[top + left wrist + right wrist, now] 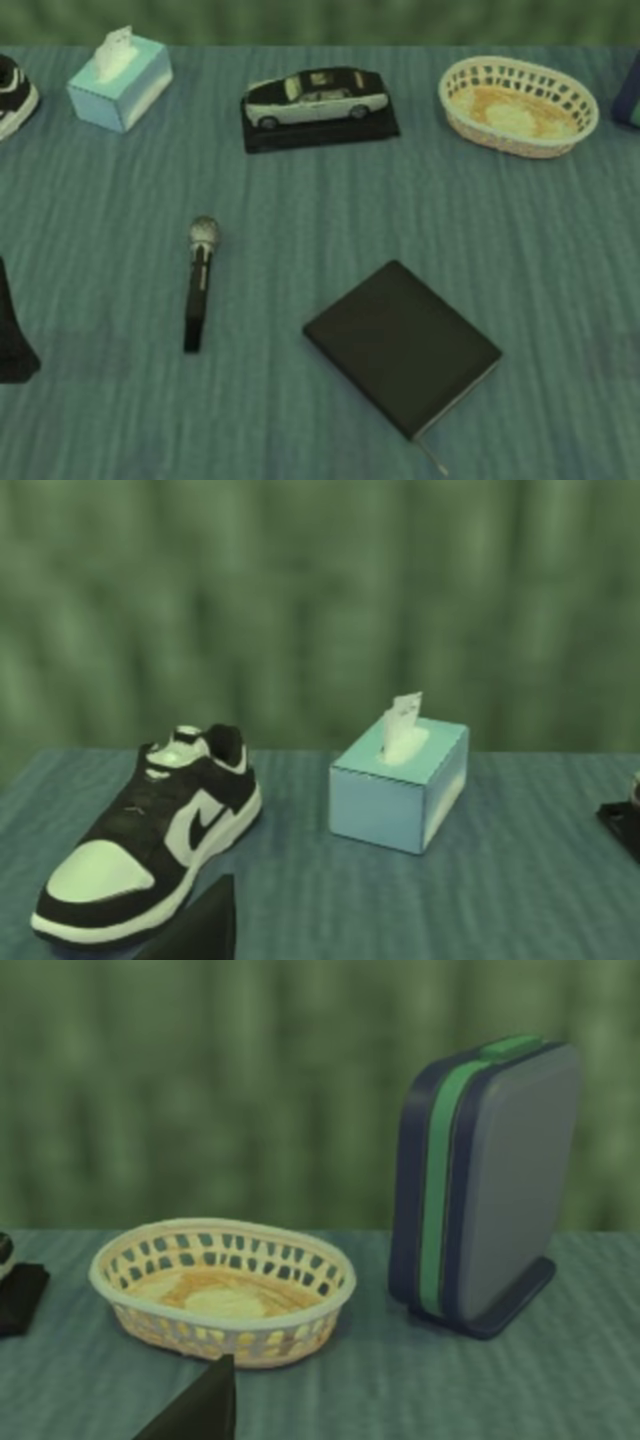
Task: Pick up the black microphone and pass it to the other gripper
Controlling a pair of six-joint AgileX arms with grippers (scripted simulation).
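— Where's the black microphone right now?

— Lying flat on the tabletop, left of the middle, silver mesh head toward the far edge and the handle running back toward the near edge. Nothing is touching it.

— And the arms?

— The left gripper shows only as a dark shape at the left edge in the top view, well apart from the microphone. In its own wrist view just one black fingertip pokes in, so I cannot tell whether its jaws are spread or closed. The right arm doesn't appear from above at all; its wrist view gives a single dark fingertip too (same story, jaws not readable).

— What else is on there?

— A flat black notebook to the right of the microphone, lying at an angle. Along the far side: a black-and-white sneaker at the left, a pale blue tissue box, a toy car on a black base, then an oval wicker basket. Past the basket stands an upright dark blue and grey case with a green stripe.
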